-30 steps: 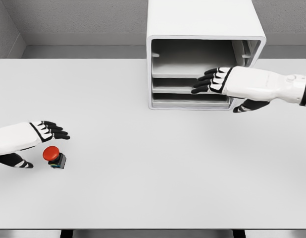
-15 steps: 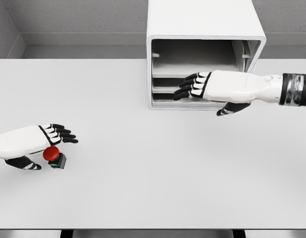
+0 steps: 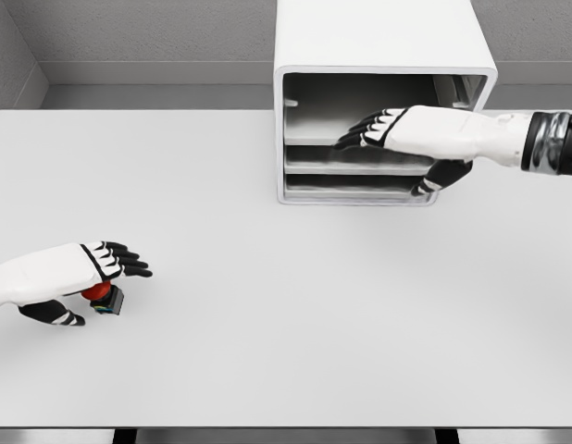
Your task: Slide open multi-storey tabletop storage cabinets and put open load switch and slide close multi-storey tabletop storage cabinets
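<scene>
Left hand [image 3: 59, 277] hovers open right over the red switch [image 3: 101, 295], right hand [image 3: 397, 129] flat and empty at the cabinet [image 3: 379, 46] shelves.

One cabinet [image 3: 379, 42], three drawers; one red switch [image 3: 103, 295]; one table [image 3: 286, 305]; two hands.

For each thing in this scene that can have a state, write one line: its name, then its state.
storage cabinet: upright at the table's back, front open, shelves showing, nothing visible inside.
load switch: on the table, partly covered by the left hand, not lifted.
left hand: over the switch, fingers extended, open.
right hand: at the cabinet's front opening, fingers extended, open.
table: bearing everything.
</scene>
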`<state>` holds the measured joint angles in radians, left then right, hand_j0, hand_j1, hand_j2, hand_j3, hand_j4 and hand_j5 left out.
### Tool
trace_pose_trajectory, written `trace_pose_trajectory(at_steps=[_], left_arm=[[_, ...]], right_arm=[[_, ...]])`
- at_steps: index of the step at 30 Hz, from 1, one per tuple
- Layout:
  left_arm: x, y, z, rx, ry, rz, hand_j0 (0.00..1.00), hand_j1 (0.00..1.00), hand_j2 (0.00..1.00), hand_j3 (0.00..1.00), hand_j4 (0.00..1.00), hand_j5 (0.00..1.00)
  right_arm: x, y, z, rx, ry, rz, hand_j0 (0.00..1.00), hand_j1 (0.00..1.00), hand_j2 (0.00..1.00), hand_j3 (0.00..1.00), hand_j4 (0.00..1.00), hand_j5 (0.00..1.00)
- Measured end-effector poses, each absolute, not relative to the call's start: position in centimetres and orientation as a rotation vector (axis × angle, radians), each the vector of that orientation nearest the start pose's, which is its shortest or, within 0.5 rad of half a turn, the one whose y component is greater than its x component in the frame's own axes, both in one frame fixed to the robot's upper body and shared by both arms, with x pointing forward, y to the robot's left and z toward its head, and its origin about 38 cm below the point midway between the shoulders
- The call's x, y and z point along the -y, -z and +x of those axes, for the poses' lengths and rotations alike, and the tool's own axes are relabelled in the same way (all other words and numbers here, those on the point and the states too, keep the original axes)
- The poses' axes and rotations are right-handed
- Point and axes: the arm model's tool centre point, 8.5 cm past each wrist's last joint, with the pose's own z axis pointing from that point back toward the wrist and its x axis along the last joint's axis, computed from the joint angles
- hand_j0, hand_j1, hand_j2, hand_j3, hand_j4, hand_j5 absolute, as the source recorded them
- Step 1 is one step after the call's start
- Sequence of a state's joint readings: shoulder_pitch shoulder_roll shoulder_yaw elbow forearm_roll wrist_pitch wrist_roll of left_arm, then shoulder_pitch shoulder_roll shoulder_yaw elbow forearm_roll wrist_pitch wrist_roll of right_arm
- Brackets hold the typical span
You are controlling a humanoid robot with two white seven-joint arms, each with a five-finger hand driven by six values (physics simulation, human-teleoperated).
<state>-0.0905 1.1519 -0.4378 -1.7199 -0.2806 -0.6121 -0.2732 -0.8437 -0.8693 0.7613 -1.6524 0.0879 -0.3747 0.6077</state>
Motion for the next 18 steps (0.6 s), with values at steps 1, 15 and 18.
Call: trace_pose_trajectory(at_steps=[1,15,18], left_arm=[[-36.3,-17.2,31.2,1.393,1.984,0.223,0.95,0.95,0.95,0.95,0.95,0.95],[-37.0,-16.5,31.5,1.361,1.979,0.235,0.63,0.63,0.63,0.63,0.63,0.63],[-37.2,-16.3,31.5,1.349,1.985,0.242,0.51,0.51,0.51,0.51,0.51,0.51]], right_arm=[[24.7,-29.5,42.8,1.528,-2.025,-0.257,1.00,1.00,1.00,1.00,1.00,1.00],[24.9,-27.7,45.1,1.464,-1.920,-0.257,1.00,1.00,1.00,1.00,1.00,1.00],[25.4,-27.8,45.6,1.448,-1.922,-0.289,1.00,1.00,1.00,1.00,1.00,1.00]])
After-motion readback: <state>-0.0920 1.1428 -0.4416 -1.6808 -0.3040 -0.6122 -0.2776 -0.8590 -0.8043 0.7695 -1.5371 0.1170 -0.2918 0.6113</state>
